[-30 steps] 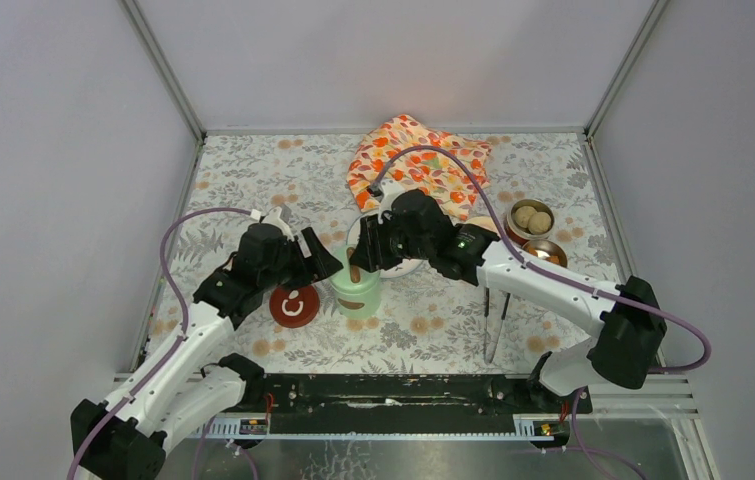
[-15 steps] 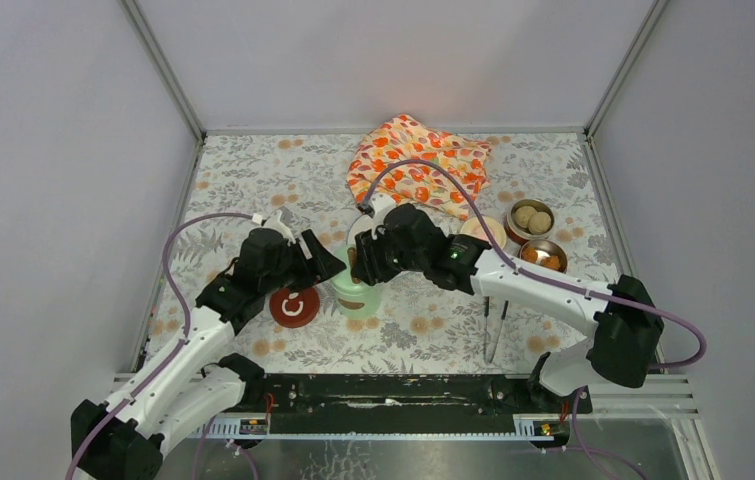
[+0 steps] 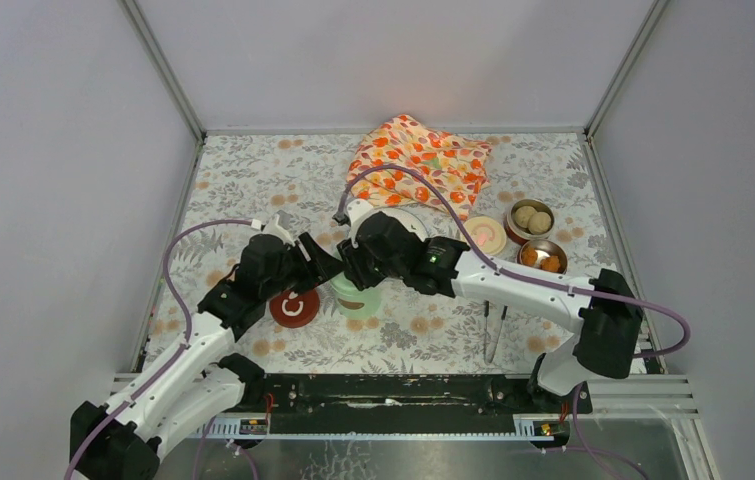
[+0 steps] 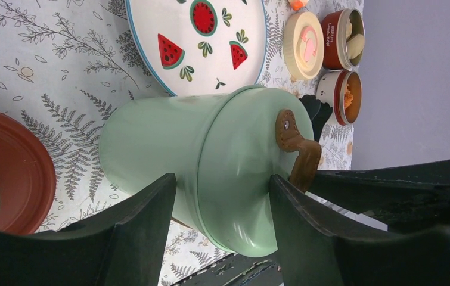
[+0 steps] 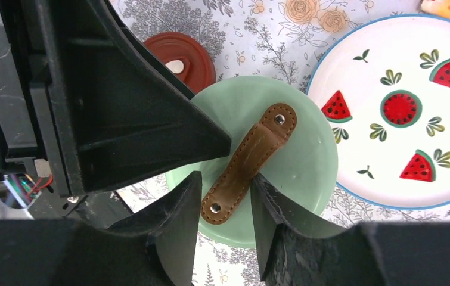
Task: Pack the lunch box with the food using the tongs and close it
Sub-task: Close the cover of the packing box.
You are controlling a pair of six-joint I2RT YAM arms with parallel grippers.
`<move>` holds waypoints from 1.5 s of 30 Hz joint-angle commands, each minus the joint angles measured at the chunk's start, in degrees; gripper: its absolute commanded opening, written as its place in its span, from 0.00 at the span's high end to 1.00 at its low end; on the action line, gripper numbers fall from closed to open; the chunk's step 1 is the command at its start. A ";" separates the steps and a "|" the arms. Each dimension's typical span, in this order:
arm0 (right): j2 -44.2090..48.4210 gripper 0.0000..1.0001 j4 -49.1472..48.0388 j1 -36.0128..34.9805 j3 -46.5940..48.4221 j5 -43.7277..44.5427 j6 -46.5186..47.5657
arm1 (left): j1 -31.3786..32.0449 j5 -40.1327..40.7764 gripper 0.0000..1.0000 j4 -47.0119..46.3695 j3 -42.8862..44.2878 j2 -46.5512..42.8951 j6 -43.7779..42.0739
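The mint-green pot [image 3: 358, 298] of the lunch box stands upright with its green lid [image 5: 306, 161] on. My right gripper [image 5: 226, 177] hovers over the lid, open, its fingers either side of the brown strap handle [image 5: 252, 152], with a gap on the left. My left gripper [image 4: 222, 179] is open at the pot's left wall, one finger above the other. The dark red lid [image 3: 294, 307] lies left of the pot. Two low bowls at the right hold the food: pale balls [image 3: 531, 219] and orange chunks [image 3: 543, 257]. The tongs [image 3: 493, 330] lie on the table.
A white plate with watermelon prints [image 5: 377, 149] sits just behind the pot. The cream lid [image 3: 485, 235] lies beside the bowls. An orange flowered cloth [image 3: 418, 160] is bunched at the back. Grey walls enclose the table on three sides.
My right arm has come down a little and still sits over the green pot's lid. The left gripper's jaws have narrowed and edged closer to the pot. The pot has stayed put.
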State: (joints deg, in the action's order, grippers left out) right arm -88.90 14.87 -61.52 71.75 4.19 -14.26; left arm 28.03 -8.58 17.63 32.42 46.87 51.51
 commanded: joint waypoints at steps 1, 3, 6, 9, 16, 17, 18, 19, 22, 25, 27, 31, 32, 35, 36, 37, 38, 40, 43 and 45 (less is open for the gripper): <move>-5.81 0.57 13.43 -2.39 0.85 4.09 2.06 | 1.29 2.96 0.36 6.63 -3.29 2.35 -0.64; -6.61 0.57 14.77 -2.83 1.53 4.74 2.13 | 1.54 3.33 0.37 6.65 -3.33 2.89 -0.57; -8.56 0.56 18.50 -3.61 3.40 6.21 2.77 | 1.82 3.13 0.37 6.80 -3.33 3.70 -0.57; -11.09 0.57 23.49 -5.07 6.32 9.83 3.57 | 2.17 3.47 0.37 7.09 -3.42 3.79 -0.17; -13.09 0.57 26.71 -6.07 9.41 10.30 4.36 | 2.21 9.57 0.36 12.22 -1.00 0.01 -0.20; -13.51 0.57 27.17 -6.07 9.74 10.31 4.41 | 2.19 10.41 0.36 12.61 -0.56 -0.44 -0.38; -13.88 0.57 27.52 -6.07 10.23 10.14 4.15 | 2.25 10.80 0.36 12.90 -0.28 -0.66 -0.48; -14.19 0.57 27.69 -6.07 10.34 9.94 3.95 | 2.21 10.93 0.36 13.13 -0.04 -0.49 -0.63; -14.40 0.57 27.37 -5.87 10.48 8.82 2.66 | 2.21 10.68 0.36 13.40 0.67 1.10 -1.11; -13.07 0.57 26.50 -5.46 10.77 8.58 1.93 | 2.18 10.34 0.36 13.31 1.47 2.45 -1.59; -10.70 0.56 25.12 -5.45 10.99 9.03 1.92 | 2.21 10.53 0.36 13.39 1.99 2.79 -2.16; -5.04 0.55 21.42 -5.46 11.02 9.15 2.21 | 2.16 10.69 0.36 13.40 2.46 3.24 -2.54; -3.75 0.55 20.29 -5.38 11.02 9.27 2.29 | 2.20 10.69 0.36 13.40 2.59 3.39 -2.62; -0.47 0.54 18.01 -4.46 10.77 10.08 2.06 | 2.20 10.36 0.36 13.32 2.77 3.99 -2.85; 0.40 0.54 17.41 -3.78 10.58 10.75 1.86 | 2.27 10.21 0.36 13.31 2.81 4.23 -2.90; 1.13 0.55 16.90 -3.03 10.39 11.08 1.56 | 2.24 10.09 0.36 13.31 2.88 4.40 -2.98; 1.59 0.56 16.52 -1.99 10.16 10.99 1.45 | 2.28 10.03 0.36 13.31 2.96 4.43 -2.99; 1.83 0.58 16.10 0.04 9.80 9.60 1.52 | 2.29 9.91 0.36 13.23 3.11 4.43 -3.07; 0.97 0.61 15.49 2.23 9.49 7.93 1.63 | 2.29 9.57 0.36 13.04 3.21 4.83 -3.33; 0.04 0.64 14.97 3.35 9.38 6.48 1.58 | 2.29 9.34 0.36 12.91 3.38 5.04 -3.42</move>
State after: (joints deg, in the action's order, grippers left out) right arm -88.55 31.88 -60.23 81.65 13.61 -12.43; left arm 29.98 -1.48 22.74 36.64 50.00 51.42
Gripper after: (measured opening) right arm 0.385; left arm 0.640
